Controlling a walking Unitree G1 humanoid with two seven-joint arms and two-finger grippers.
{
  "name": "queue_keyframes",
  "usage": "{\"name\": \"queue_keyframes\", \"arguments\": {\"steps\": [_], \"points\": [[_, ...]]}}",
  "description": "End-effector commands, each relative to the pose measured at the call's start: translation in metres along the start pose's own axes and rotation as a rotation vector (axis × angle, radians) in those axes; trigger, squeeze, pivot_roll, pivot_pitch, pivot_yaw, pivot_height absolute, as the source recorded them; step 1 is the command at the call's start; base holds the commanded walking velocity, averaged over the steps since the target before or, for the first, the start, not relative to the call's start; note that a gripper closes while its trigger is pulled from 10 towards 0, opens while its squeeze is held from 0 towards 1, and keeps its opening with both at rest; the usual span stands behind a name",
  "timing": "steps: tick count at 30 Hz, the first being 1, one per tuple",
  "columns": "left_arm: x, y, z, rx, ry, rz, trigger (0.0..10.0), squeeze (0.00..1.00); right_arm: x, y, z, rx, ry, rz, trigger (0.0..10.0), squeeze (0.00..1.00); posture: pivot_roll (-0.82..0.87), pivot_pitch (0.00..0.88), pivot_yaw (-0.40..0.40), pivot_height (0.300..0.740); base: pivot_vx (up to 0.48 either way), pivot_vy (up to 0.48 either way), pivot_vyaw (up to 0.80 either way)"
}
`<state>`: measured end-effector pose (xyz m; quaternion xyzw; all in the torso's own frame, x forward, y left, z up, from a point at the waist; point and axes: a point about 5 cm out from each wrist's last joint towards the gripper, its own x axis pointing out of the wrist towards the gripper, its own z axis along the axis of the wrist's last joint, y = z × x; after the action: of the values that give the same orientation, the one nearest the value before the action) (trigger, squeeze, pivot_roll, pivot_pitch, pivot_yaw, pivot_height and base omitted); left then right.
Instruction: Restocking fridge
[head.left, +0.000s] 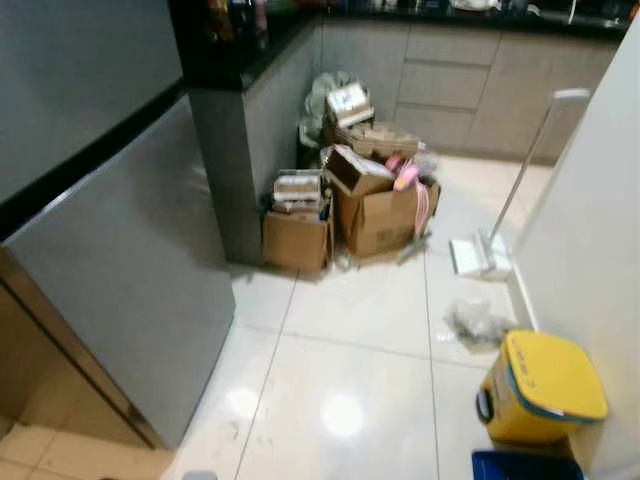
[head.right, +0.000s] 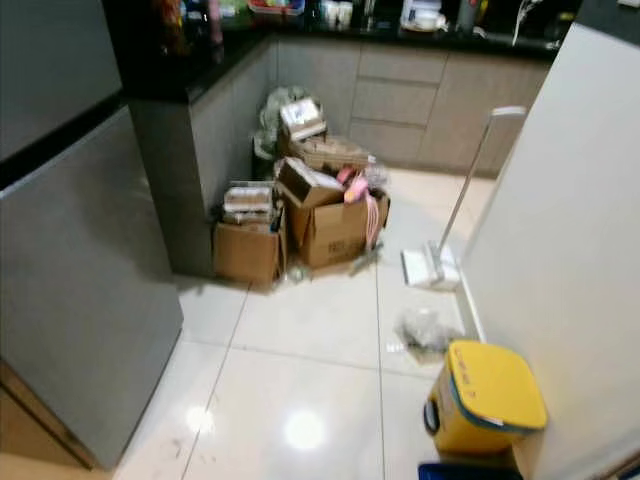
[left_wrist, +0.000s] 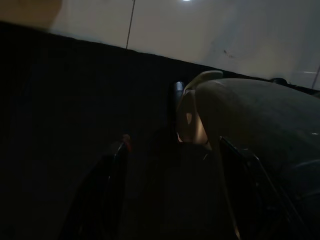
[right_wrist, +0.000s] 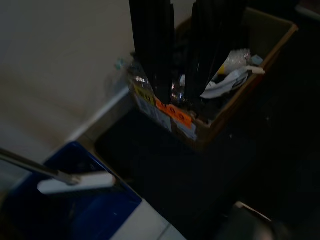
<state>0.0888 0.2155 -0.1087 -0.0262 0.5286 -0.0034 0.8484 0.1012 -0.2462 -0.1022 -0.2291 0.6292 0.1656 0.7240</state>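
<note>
Fridge (head.left: 110, 250) fills the left of the frame, doors shut, grey and glossy, with a dark gap between upper and lower door. The robot stands on shiny white tile, looking down and across the kitchen. Boxes (head.left: 350, 205) are heaped at mid-frame against the counter end, a mop (head.left: 490, 245) leans on the wall at right, and a yellow bin (head.left: 535, 385) sits lower right with a blue tub (head.left: 520, 465) just below it.

Right gripper (right_wrist: 182, 55) hangs over an open box (right_wrist: 220, 100) stuffed with wrappers and what looks like a bottle; its fingers stand a little apart, holding nothing. Left gripper (left_wrist: 170, 190) sits in deep shade, fingers apart, beside a pale rounded shape I can't identify.

Risks, as I judge them: that box by the right arm is close, so a swing or step could clip its rim and spill it. The bin, tub and a crumpled bag (head.left: 475, 322) crowd the right side, so a turn there could catch a foot. The tile looks slick. And the fridge is shut: nothing goes in until a door is pulled, and a blind reach could scrape that face.
</note>
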Motion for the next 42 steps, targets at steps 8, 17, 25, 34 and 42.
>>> {"name": "queue_keyframes", "arguments": {"steps": [8,17,25,34,42], "points": [[0.0006,-0.0087,-0.0064,0.01,0.028,-0.033,10.0,0.0,-0.0008,-0.0036,0.0004,0.01,-0.003,-0.013,10.0,0.0,-0.09,0.0,-0.051,0.74,0.0,-0.33,0.0],[0.0007,-0.0092,-0.0063,0.009,0.028,-0.036,10.0,0.0,-0.0008,-0.0037,0.0002,0.009,-0.001,-0.015,10.0,0.0,-0.09,0.0,-0.05,0.74,0.0,-0.329,0.0],[0.0007,-0.0089,-0.0066,-0.006,0.028,-0.028,10.0,0.0,-0.0008,-0.0036,0.0003,0.011,-0.001,-0.014,10.0,0.0,-0.09,0.0,-0.049,0.74,0.0,-0.072,0.0],[0.0009,-0.0092,-0.0061,-0.006,0.027,-0.032,10.0,0.0,-0.0007,-0.0033,0.0005,0.015,-0.002,-0.014,10.0,0.0,-0.09,0.0,-0.047,0.74,0.0,0.0,0.0],[0.0013,-0.0097,-0.0045,-0.004,0.022,-0.034,10.0,0.0,-0.0007,-0.0034,0.0004,0.017,-0.001,-0.015,10.0,0.0,-0.09,0.0,-0.048,0.74,0.0,0.0,0.0]]}}
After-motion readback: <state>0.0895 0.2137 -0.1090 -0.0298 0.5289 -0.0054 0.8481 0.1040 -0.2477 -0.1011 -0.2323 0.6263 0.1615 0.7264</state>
